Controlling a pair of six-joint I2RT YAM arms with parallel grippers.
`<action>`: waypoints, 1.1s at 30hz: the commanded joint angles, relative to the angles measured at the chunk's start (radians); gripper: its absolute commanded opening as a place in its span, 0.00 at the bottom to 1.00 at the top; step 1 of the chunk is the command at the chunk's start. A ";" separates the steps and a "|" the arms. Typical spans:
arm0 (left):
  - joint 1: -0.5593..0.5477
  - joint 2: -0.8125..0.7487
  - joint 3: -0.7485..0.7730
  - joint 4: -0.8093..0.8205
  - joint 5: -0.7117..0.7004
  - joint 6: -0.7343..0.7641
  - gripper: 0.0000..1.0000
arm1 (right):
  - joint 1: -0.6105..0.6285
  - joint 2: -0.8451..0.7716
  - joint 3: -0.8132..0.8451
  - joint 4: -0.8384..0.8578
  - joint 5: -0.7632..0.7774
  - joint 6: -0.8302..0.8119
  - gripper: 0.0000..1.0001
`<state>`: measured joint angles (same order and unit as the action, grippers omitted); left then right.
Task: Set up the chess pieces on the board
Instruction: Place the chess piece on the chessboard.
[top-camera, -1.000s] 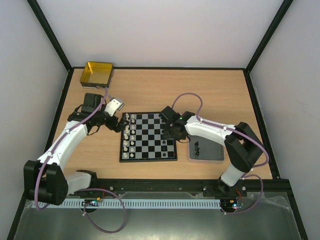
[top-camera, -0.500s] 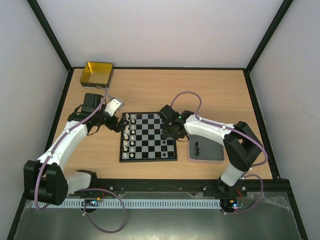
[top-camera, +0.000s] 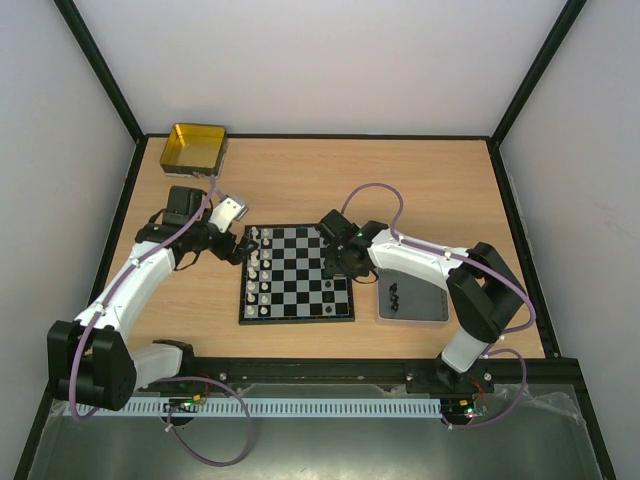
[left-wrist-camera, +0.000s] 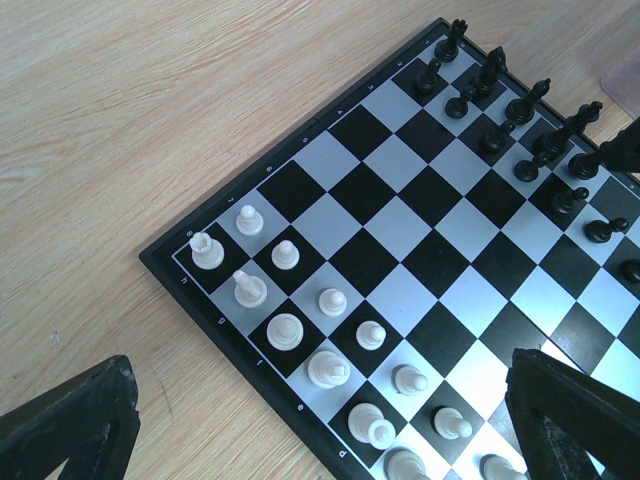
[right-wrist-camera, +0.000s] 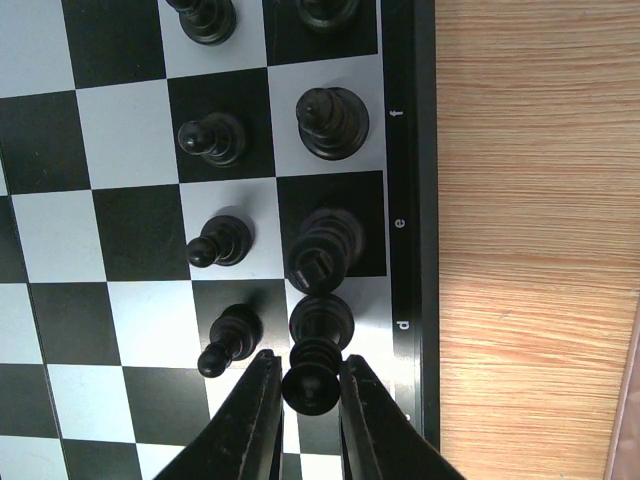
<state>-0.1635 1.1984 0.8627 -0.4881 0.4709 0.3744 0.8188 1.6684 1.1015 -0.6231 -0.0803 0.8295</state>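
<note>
The lighting was bright, even and diffuse. Shadows on the table (top-camera: 420, 180) were faint and soft. The board (left-wrist-camera: 400, 230) was in sharp focus, with a glare patch toward the lower right; the fingers (left-wrist-camera: 70, 430) of the left gripper (left-wrist-camera: 318, 370) were dark and blurred. The black chess pieces (right-wrist-camera: 330, 120) carried small glossy highlights.

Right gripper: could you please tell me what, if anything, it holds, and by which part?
The right gripper pinches a black chess piece by its opposite sides, between the fingertips, over the board.
</note>
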 joint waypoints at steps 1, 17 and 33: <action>-0.005 -0.007 -0.011 -0.004 0.016 0.004 0.99 | 0.006 0.000 -0.007 -0.011 0.016 -0.002 0.15; -0.005 -0.010 -0.011 -0.004 0.014 0.003 0.99 | 0.007 0.001 -0.033 -0.002 0.004 0.001 0.15; -0.005 -0.008 -0.008 -0.004 0.020 0.002 0.99 | 0.007 -0.005 -0.029 0.005 -0.008 -0.004 0.27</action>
<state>-0.1635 1.1988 0.8627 -0.4881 0.4713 0.3744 0.8188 1.6684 1.0760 -0.6155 -0.0994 0.8307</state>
